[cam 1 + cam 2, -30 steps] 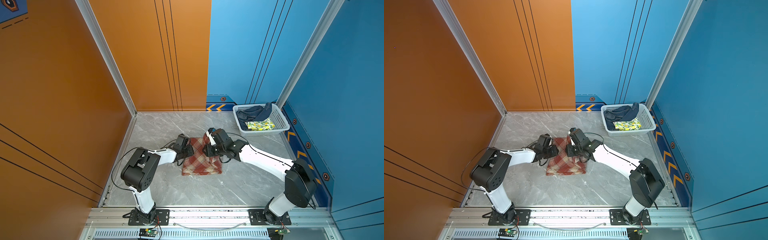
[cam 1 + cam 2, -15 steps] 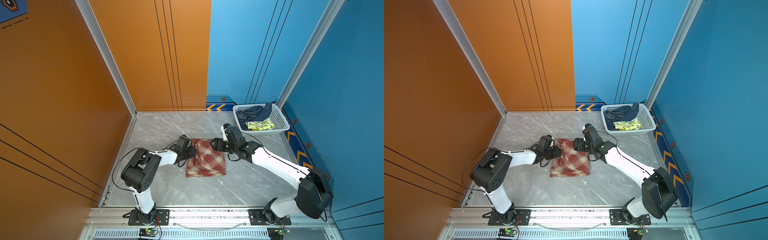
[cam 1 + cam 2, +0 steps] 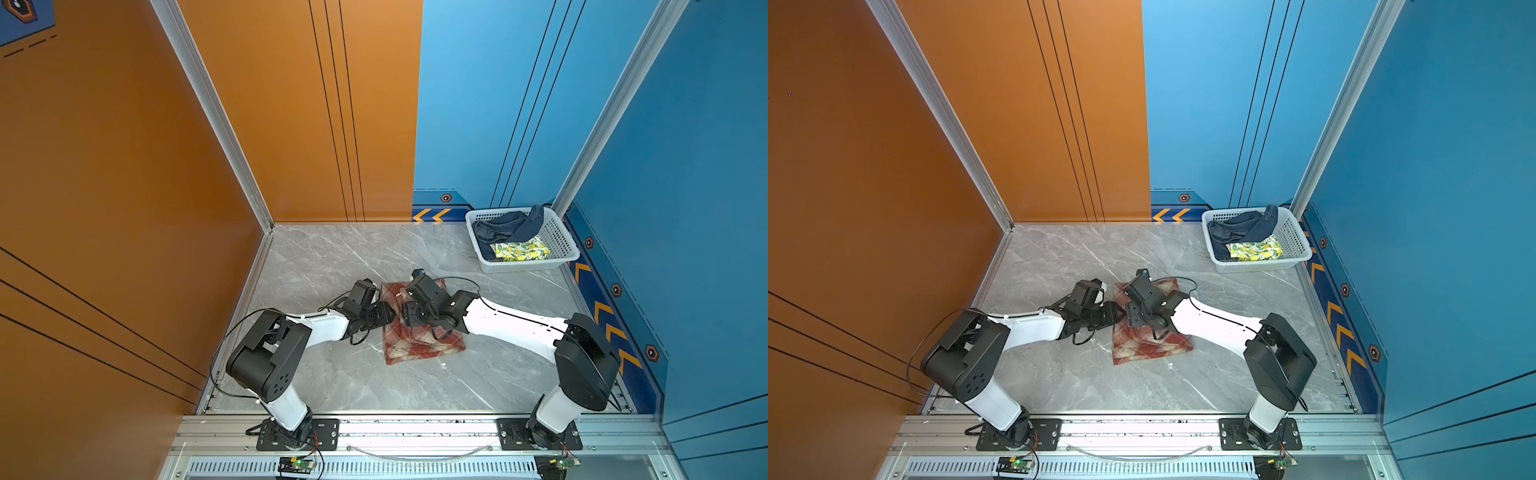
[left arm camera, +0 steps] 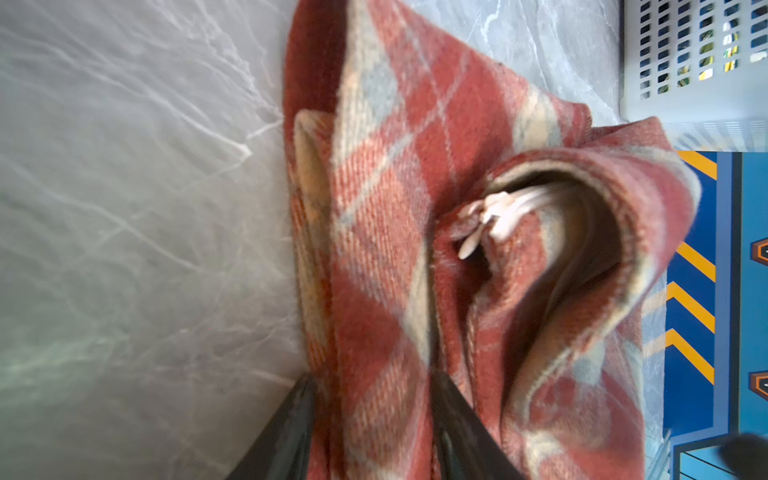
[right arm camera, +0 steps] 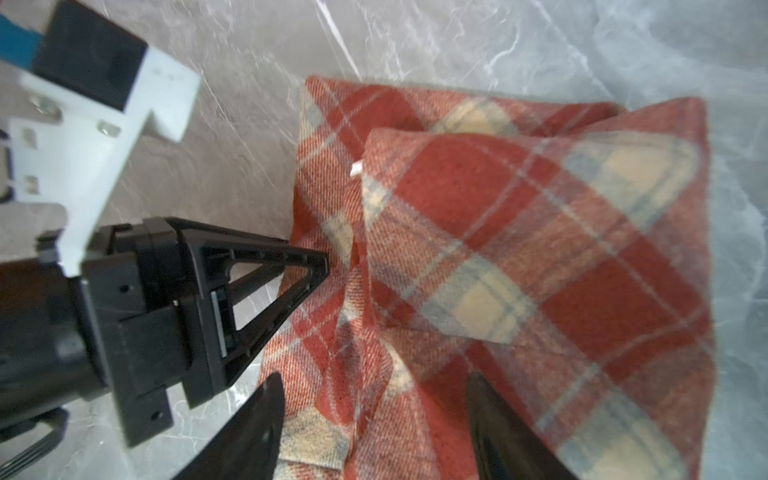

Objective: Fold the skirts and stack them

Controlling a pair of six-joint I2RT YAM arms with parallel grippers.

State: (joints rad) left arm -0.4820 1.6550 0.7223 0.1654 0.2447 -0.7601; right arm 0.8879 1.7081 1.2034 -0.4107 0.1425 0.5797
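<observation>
The red-and-cream plaid skirt [image 3: 424, 347] [image 3: 1152, 347] lies folded in layers in the middle of the floor. My left gripper [image 3: 392, 318] [image 3: 1120, 316] lies low at its left edge. In the left wrist view my left gripper [image 4: 374, 384] has its jaws apart, with a fold of plaid skirt [image 4: 395, 208] between them. My right gripper [image 3: 409, 319] [image 3: 1133, 320] hangs open over the skirt's left part, just above the cloth [image 5: 519, 249] and close to the left gripper's fingers [image 5: 266, 270]. The denim skirt [image 3: 498, 226] [image 3: 1237, 226] and the lemon skirt [image 3: 519, 249] [image 3: 1256, 250] lie in the basket.
A white perforated basket [image 3: 523, 265] [image 3: 1260, 267] [image 4: 698, 104] stands in the far right corner against the blue wall. Orange walls close the left side and part of the back. A metal rail with both arm bases runs along the front.
The left jaws have widened on the skirt's edge. The right gripper pulled away to the right, then came back over the skirt's left part. The skirt lies slightly further right.
</observation>
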